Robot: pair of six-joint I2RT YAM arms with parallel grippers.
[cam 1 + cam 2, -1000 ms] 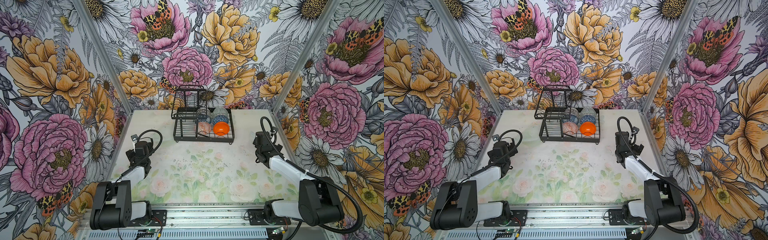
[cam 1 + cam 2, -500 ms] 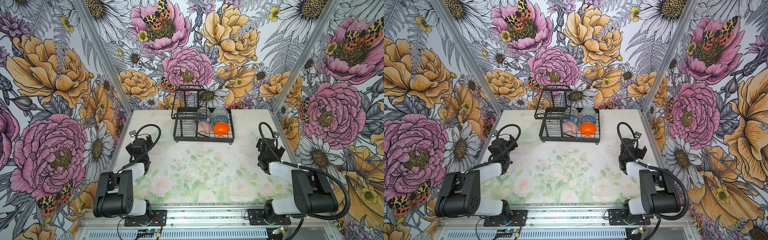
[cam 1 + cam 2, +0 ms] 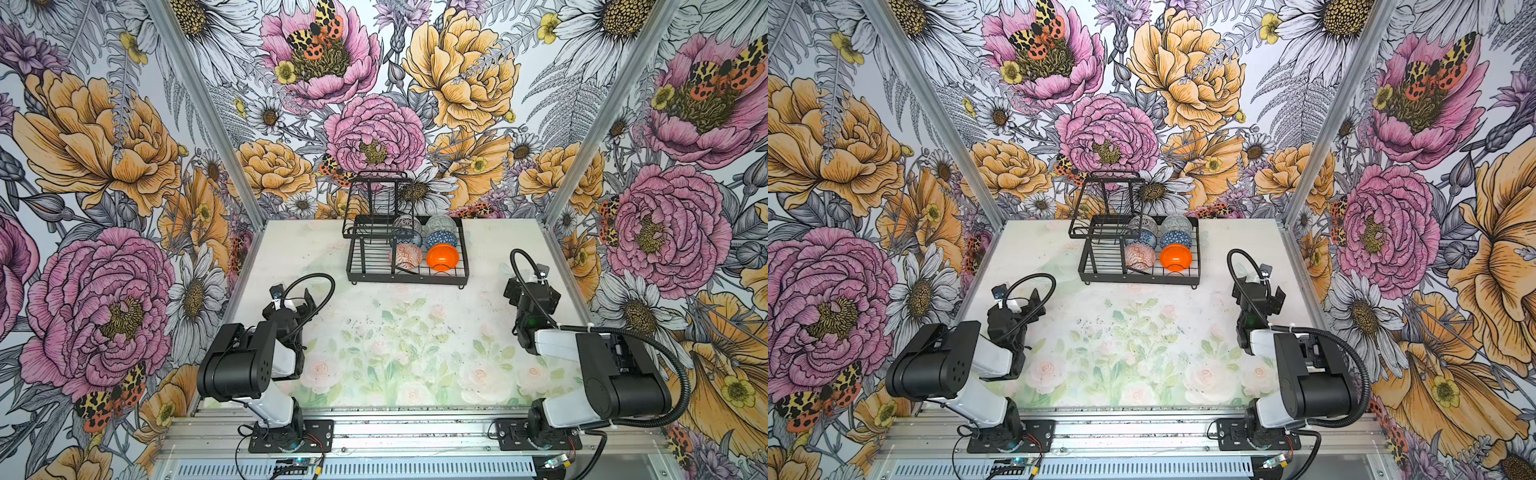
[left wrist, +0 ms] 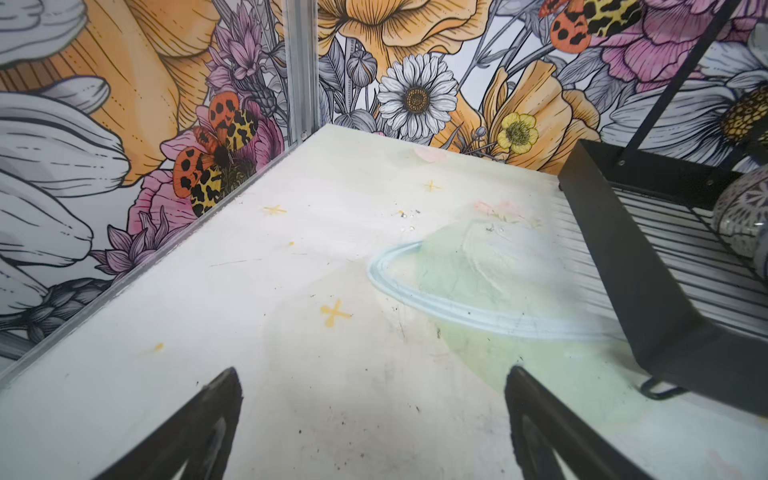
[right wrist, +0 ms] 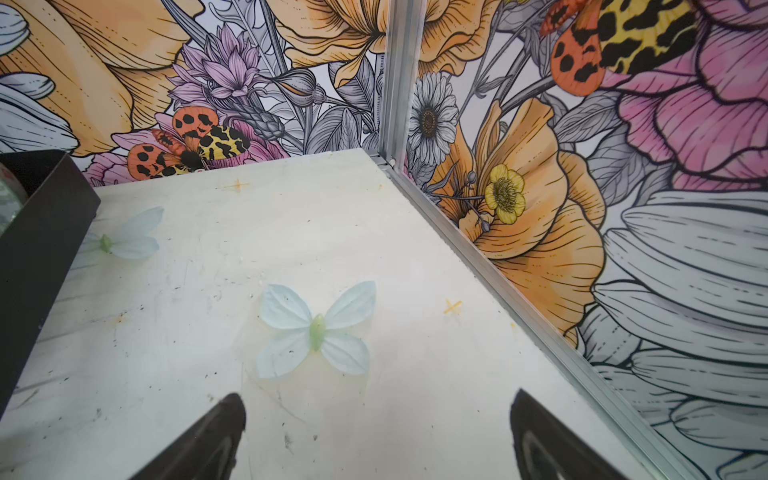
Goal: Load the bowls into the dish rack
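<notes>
Left wrist view: our left gripper (image 4: 372,374) has its jaws spread wide over the table (image 4: 249,291), gripping nothing, and our right gripper (image 5: 376,395) looks the same. We count six bowls (image 3: 440,240) sitting in the dish rack (image 3: 409,279), on the right side of its lower base, well apart from both arms.

Black-and-white arms (image 3: 237,370) (image 3: 615,374), seemingly ribbed cables (image 3: 685,386), black pincers (image 4: 372,370) (image 5: 377,392)

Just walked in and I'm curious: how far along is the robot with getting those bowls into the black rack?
Looks done: six bowls sit in the dish rack's lower base, the plain orange bowl in front. In hand: nothing; the left gripper and right gripper are open and empty, over the table. Left: no bowl shows outside the rack.
</notes>
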